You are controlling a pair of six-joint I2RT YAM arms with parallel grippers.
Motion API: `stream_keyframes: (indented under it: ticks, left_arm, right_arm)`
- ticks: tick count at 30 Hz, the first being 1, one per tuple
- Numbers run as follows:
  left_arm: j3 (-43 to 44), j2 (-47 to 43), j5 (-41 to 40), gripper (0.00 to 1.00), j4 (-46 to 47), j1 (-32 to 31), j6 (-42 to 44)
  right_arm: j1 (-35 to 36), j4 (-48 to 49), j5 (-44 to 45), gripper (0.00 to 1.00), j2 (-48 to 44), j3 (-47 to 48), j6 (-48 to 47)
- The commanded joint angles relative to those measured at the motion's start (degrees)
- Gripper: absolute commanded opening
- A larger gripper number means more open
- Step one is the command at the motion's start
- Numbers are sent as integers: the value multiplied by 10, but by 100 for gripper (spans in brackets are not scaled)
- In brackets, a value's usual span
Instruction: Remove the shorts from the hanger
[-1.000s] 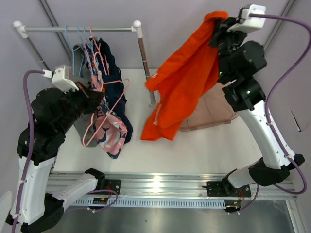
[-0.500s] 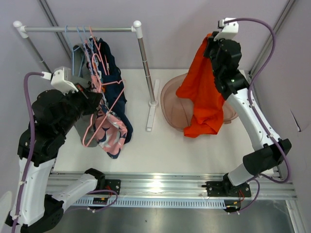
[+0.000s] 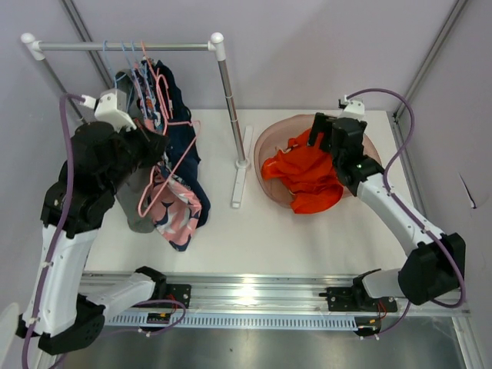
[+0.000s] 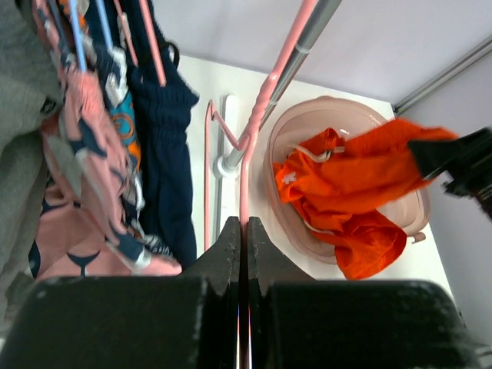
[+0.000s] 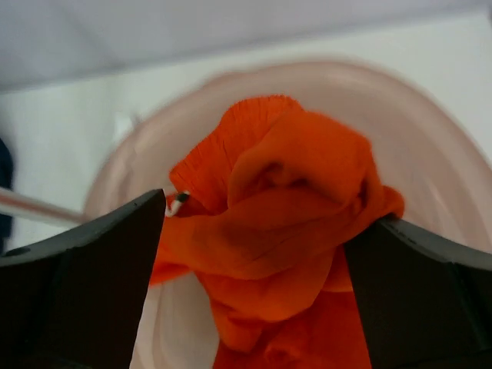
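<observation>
The orange shorts (image 3: 307, 173) lie crumpled in the pink basin (image 3: 265, 142) at the right of the table. My right gripper (image 3: 323, 138) hovers just over them, open. In the right wrist view a fold of the shorts (image 5: 284, 207) bulges loosely between the wide-apart fingers (image 5: 100, 269) of the gripper (image 5: 257, 211). My left gripper (image 3: 157, 146) is shut on the thin wire of a bare pink hanger (image 3: 173, 165) next to the rack. The left wrist view has the gripper (image 4: 243, 227) pinching that hanger (image 4: 244, 177), with the shorts (image 4: 346, 184) beyond.
A clothes rack (image 3: 127, 46) stands at the back left, its post and foot (image 3: 240, 165) between the arms. Navy shorts (image 3: 181, 131), pink patterned shorts (image 3: 177, 207) and a grey garment (image 3: 138, 207) hang from several hangers beside my left arm.
My right arm came down from high up with the orange shorts, laid them in the basin and opened. My left arm shifted back slightly, still holding the hanger.
</observation>
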Motion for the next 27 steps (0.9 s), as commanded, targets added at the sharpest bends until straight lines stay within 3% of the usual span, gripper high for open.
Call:
stream_keyframes:
  ticks: [1, 4, 10, 19, 24, 27]
  left_arm:
    - [52, 40, -3, 0, 36, -3, 29]
    - [109, 79, -1, 0, 39, -2, 34]
    - [177, 164, -6, 0, 66, -2, 37]
    - [293, 301, -36, 0, 112, -2, 41]
    - [281, 335, -28, 0, 113, -4, 17]
    - [206, 299, -31, 0, 138, -6, 11]
  right_arm:
    - [5, -157, 48, 99, 42, 37, 92]
    - [47, -189, 93, 99, 31, 15, 99]
    - [108, -209, 112, 99, -103, -75, 137]
    - [272, -270, 172, 99, -260, -163, 226]
    - [309, -300, 191, 99, -271, -170, 245]
    - [329, -310, 210, 99, -272, -172, 253]
